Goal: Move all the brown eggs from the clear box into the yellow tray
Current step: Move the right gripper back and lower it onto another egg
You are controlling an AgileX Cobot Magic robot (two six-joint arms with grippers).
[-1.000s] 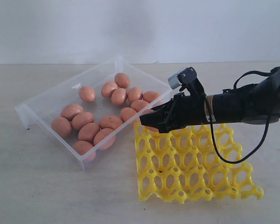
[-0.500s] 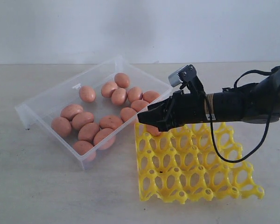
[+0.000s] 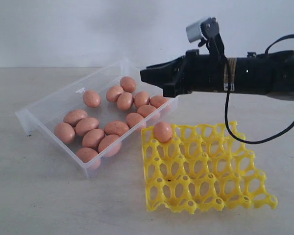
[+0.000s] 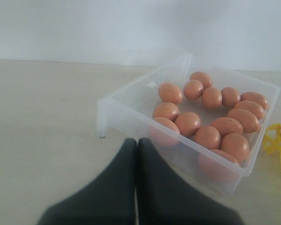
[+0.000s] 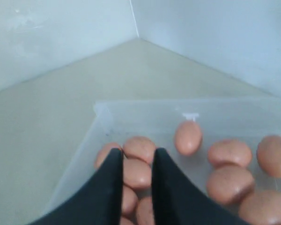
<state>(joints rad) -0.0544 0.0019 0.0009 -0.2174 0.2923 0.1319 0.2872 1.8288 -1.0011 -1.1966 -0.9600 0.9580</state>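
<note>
I have only just begun this job. One brown egg (image 3: pixel 162 131) sits in the yellow tray (image 3: pixel 186 204), in the corner cup closest to the clear box (image 3: pixel 56 105). All the other cups in the tray are empty. The rest of the brown eggs (image 3: pixel 116 128), about fifteen by my count, lie in the clear box, close together and touching, so nearly all the work is left to do. Box and tray sit side by side on the bench (image 3: pixel 49 196), with the tray's corner just beside the box wall. My right tool (image 3: pixel 144 75) hangs in the air over the far right side of the box, with its fingers a little apart and nothing between them. My left tool (image 4: pixel 136 141) is pressed closed and holds nothing, and it points at the box from well above the bench.
</note>
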